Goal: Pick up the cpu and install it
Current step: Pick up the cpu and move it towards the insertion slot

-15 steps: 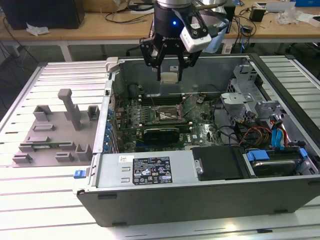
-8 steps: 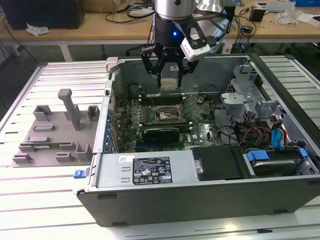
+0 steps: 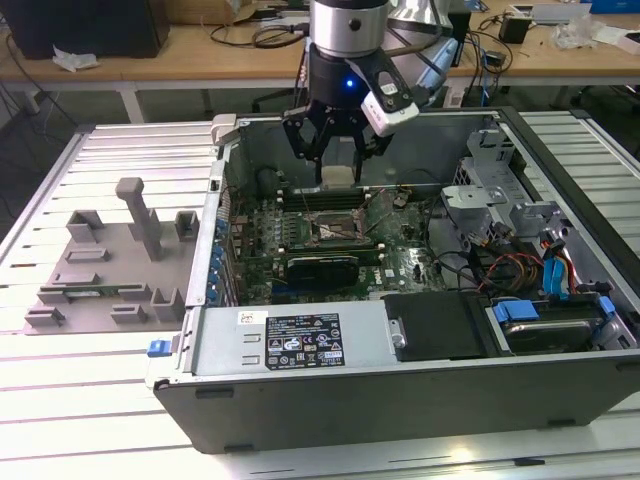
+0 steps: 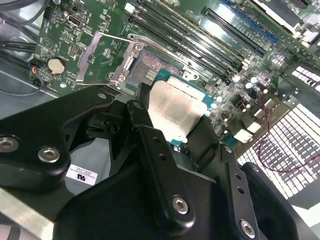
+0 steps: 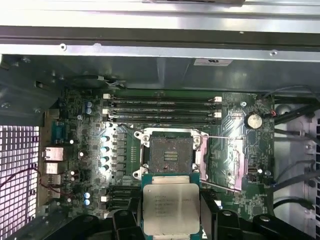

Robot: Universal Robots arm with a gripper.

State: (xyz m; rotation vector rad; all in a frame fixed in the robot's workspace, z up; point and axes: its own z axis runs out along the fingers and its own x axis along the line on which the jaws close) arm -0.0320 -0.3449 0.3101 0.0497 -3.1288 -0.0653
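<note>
My gripper (image 3: 338,166) hangs over the open computer case (image 3: 400,385), shut on the cpu (image 3: 338,177), a small square chip with a silvery top. Its black fingers (image 4: 141,107) clamp the cpu's (image 4: 174,111) two opposite edges. Below it on the green motherboard lies the square metal-framed socket (image 3: 335,232) with a dark, bare centre. In the first wrist view the cpu (image 5: 170,207) hovers above the board, overlapping the socket's lower edge. The socket's load plate (image 5: 232,160) is swung open to one side, and it also appears in the second wrist view (image 4: 100,55).
A grey tray (image 3: 110,270) with raised holders lies at the exterior view's left of the case. Inside the case are memory slots (image 5: 160,107), a long black card (image 3: 322,267), a black box (image 3: 440,325), a metal drive cage (image 3: 490,200) and coloured cables (image 3: 555,270).
</note>
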